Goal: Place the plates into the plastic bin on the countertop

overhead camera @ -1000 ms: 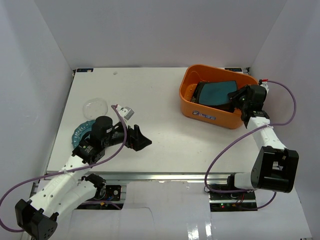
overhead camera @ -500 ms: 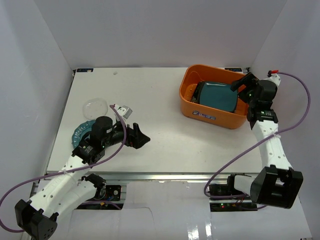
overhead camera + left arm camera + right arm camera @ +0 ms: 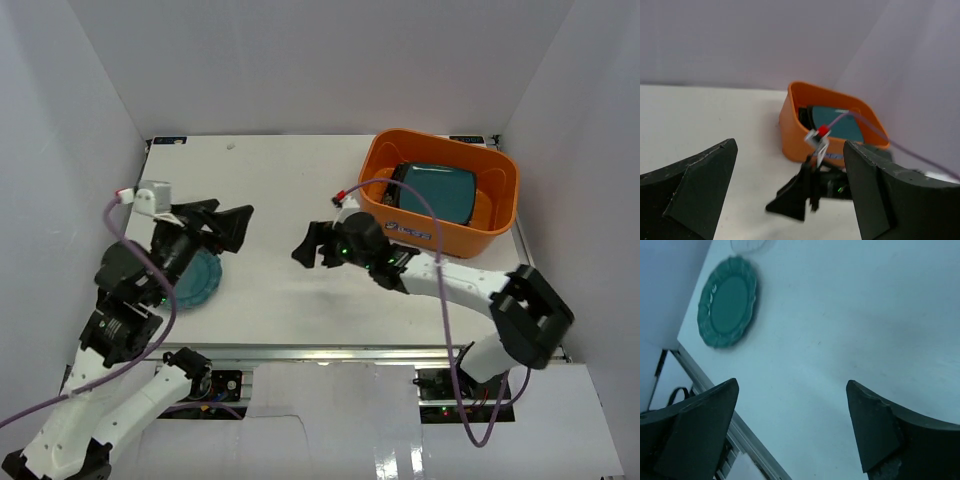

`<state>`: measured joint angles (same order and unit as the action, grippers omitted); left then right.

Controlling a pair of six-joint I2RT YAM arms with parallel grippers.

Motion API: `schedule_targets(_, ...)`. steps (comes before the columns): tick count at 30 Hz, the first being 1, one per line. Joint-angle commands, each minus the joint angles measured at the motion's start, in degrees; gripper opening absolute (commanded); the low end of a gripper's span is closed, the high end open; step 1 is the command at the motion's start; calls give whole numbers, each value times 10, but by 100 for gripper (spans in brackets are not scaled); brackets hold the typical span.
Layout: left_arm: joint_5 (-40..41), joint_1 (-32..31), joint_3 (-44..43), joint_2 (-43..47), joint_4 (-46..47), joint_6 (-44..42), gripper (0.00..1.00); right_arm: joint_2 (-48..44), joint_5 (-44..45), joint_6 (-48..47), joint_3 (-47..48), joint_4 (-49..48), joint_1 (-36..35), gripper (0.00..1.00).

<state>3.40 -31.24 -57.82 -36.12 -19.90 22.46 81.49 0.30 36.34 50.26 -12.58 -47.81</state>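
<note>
Left gripper (image 3: 226,214) spread wide and empty, with the teal round plate (image 3: 200,285) below it, partly under the arm. Right gripper (image 3: 312,246) gaping too, holding nothing above the countertop (image 3: 280,180). The plastic bin (image 3: 470,240) sits close behind it, dark teal square plate (image 3: 432,190) inside.

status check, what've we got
Left end effector open, right end effector open, both empty. Teal square plate in orange bin; round teal plate on countertop. No obstacle seen.

White arms (image 3: 465,285), black claws (image 3: 230,213), purple cables (image 3: 445,330)
</note>
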Motion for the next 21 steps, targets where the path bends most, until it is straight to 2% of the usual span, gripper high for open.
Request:
schedule_targets(1,70,-1,-31,19,10,-6,98,101,2,41,44,-125,-60,91)
schedule_targets(2,69,0,-31,20,10,-7,98,130,2,47,58,-144,-73,86)
schedule_targets(3,67,-1,-28,19,10,-7,98,191,-12,65,96,-165,-82,84)
schedule_targets(5,62,-1,-21,17,5,-7,98,253,-41,91,134,-191,-100,80)
schedule_targets(9,48,-1,-9,11,-11,2,98,417,-86,151,240,-226,-122,77)
schedule_targets(13,45,-1,-4,11,-22,2,98,514,-107,207,349,-222,-138,75)
schedule_targets(18,36,-1,4,12,-21,10,98,595,-97,260,419,-209,-149,75)
schedule_targets(21,37,-1,8,16,-21,9,98,641,-88,278,484,-180,-157,71)
